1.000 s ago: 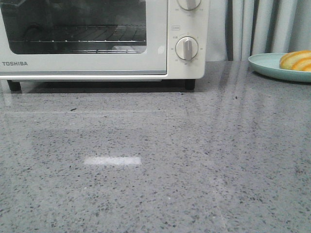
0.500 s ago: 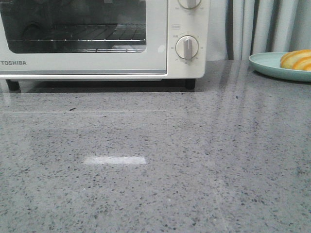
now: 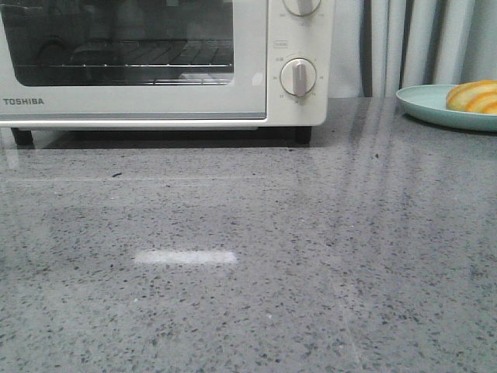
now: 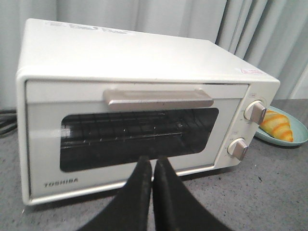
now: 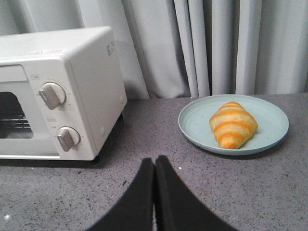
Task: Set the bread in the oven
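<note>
The cream-white Toshiba oven [image 3: 155, 85] stands at the back left of the grey counter with its glass door shut; it also shows in the left wrist view [image 4: 134, 110] and the right wrist view [image 5: 72, 86]. The bread [image 5: 233, 124], a golden roll with pale stripes, lies on a pale green plate [image 5: 269, 137] to the right of the oven; it also shows in the front view [image 3: 475, 96] and the left wrist view [image 4: 275, 126]. My left gripper [image 4: 152, 161] is shut and empty, in front of the oven door. My right gripper [image 5: 154, 161] is shut and empty, short of the plate.
Grey curtains [image 3: 411, 43] hang behind the counter. The oven's door handle [image 4: 158, 97] runs along the door's top, and two round dials [image 4: 254, 110] sit at its right. The speckled counter [image 3: 248, 264] stretches in front of the oven.
The front view shifts only slightly between frames; the oven, plate and bread stay where they were. No gripper enters the front view.
</note>
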You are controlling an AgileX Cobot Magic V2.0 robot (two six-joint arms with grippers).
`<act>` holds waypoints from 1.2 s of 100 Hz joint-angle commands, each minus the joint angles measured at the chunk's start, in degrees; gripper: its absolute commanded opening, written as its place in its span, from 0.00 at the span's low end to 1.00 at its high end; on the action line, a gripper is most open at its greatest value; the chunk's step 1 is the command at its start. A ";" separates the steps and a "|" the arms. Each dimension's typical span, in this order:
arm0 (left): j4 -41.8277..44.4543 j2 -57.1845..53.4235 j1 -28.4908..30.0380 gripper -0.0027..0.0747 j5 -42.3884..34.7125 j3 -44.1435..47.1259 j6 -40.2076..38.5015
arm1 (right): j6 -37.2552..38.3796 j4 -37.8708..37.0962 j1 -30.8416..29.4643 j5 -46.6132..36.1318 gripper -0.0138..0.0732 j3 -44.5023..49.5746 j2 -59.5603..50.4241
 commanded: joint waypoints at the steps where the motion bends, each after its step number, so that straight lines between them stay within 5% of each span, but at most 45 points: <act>1: -4.29 5.88 -2.38 0.01 -2.62 -6.36 5.66 | -0.78 -0.64 -0.34 -3.55 0.08 -2.83 2.92; 37: -4.64 23.59 -8.32 0.01 -8.81 -18.65 9.88 | -0.78 -0.46 -0.01 -3.55 0.08 -2.71 3.04; 89: -4.54 32.07 -8.32 0.01 -11.74 -20.32 11.10 | -0.78 -0.46 -0.01 -1.05 0.08 -2.41 3.04; 120: 1.13 32.63 -8.32 0.01 -4.48 -20.21 11.10 | -0.78 -0.46 -0.01 -0.83 0.08 -2.26 3.04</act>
